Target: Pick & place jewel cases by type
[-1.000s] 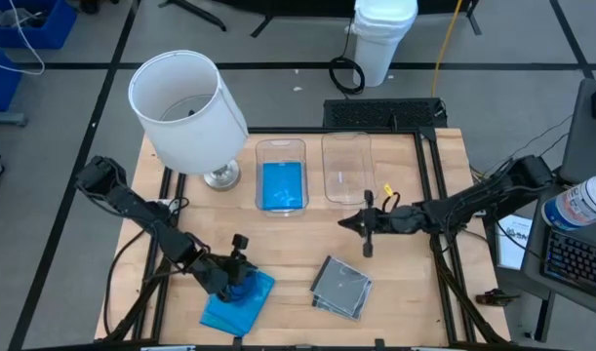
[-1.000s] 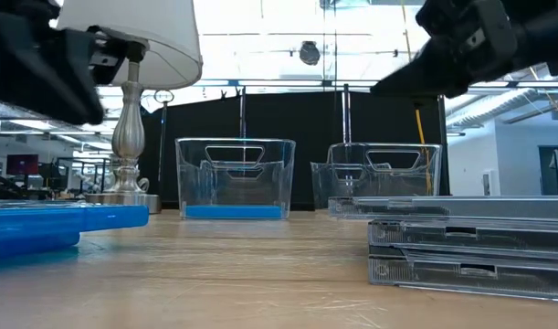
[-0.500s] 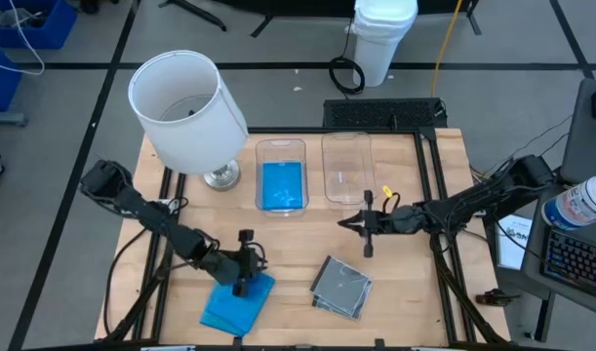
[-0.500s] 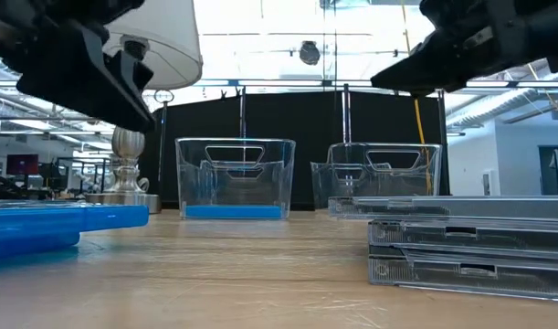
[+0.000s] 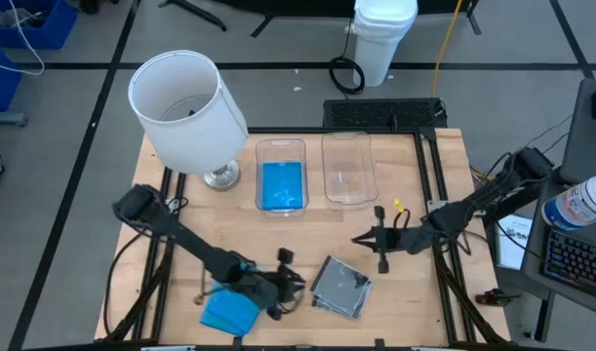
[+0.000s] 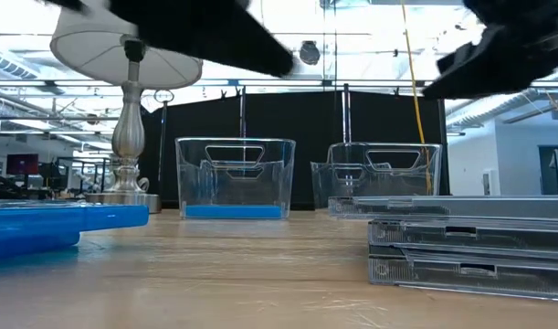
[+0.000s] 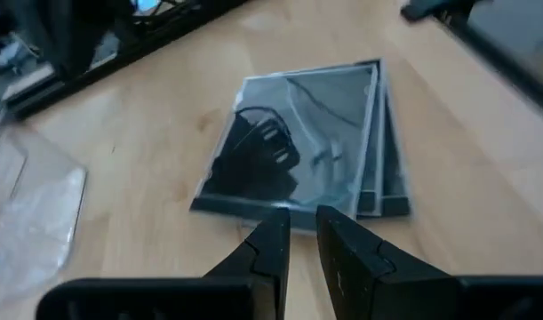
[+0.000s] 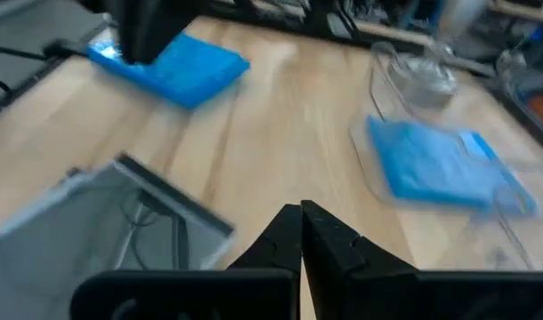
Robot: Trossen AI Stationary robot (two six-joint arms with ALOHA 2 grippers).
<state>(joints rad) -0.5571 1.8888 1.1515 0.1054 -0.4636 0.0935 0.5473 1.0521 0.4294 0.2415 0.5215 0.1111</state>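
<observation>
Clear cases (image 5: 340, 288): stack near the table's front edge, right of centre, turned corner-on to that edge.
Left gripper (image 5: 290, 283): just beside the stack's left side, fingers a narrow slit apart, holding nothing; the nearer arm, judged best placed to take the top case.
Right gripper (image 5: 360, 238): closed, empty, behind the stack toward the bins.
Blue cases (image 5: 229, 310): front-left; one in the left bin (image 5: 281, 148).

No legible text — no label, brand, number or sign — anywhere in view.
</observation>
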